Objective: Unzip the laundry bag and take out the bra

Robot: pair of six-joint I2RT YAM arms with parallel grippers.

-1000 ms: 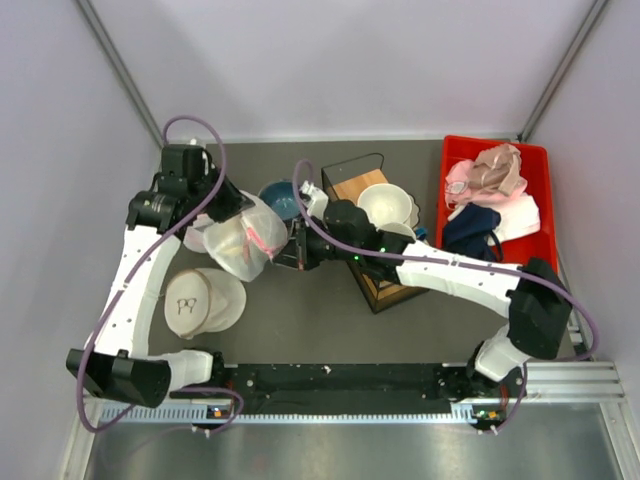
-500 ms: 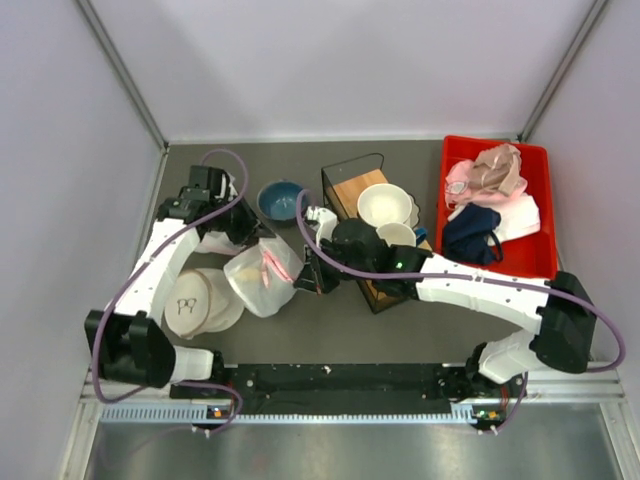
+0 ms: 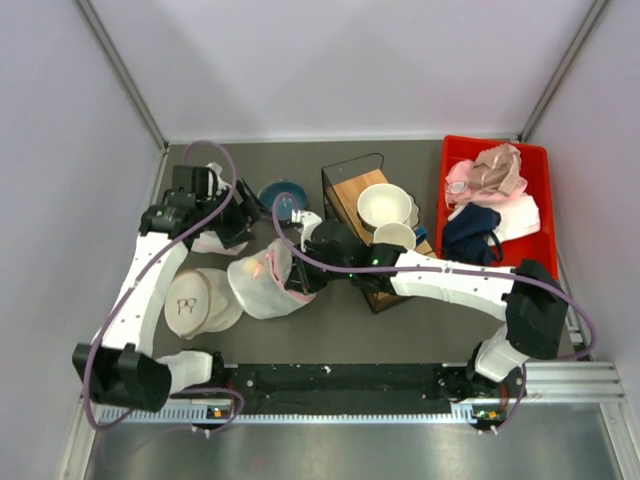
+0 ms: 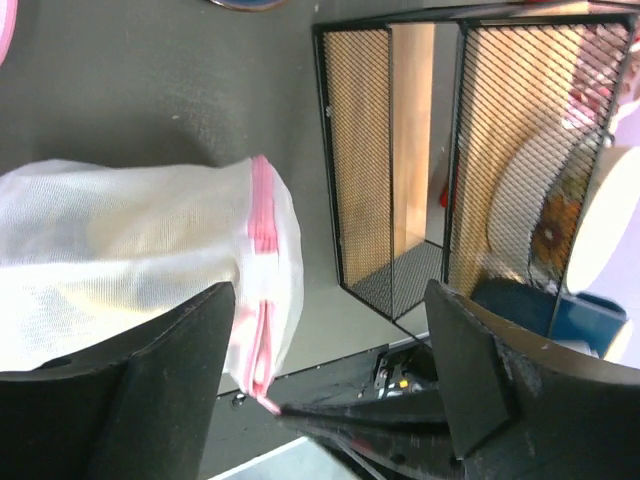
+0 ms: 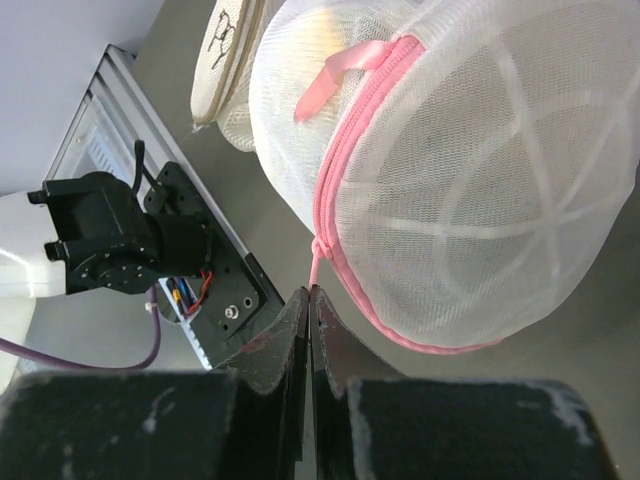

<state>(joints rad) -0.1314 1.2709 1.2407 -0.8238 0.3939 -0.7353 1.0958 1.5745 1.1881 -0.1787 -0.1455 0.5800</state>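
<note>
The laundry bag (image 3: 268,290) lies on the worktop (image 3: 330,330), just left of the wire rack (image 3: 352,188). Farther left of the rack, the left end effector (image 4: 328,300) gapes wide, holding nothing. Beside the rack's left face, the right end effector (image 5: 310,292) is pinched tight on the bag's pink zipper pull (image 5: 316,262)

Even, soft overhead light; only faint shadows lie on the dark worktop (image 3: 330,330). The top view is sharp throughout. In the wrist views the white bag (image 5: 480,200) glares near washed-out, while the left claw (image 4: 330,300) and right claw (image 5: 310,292) loom dark and blurred close to the lens.
</note>
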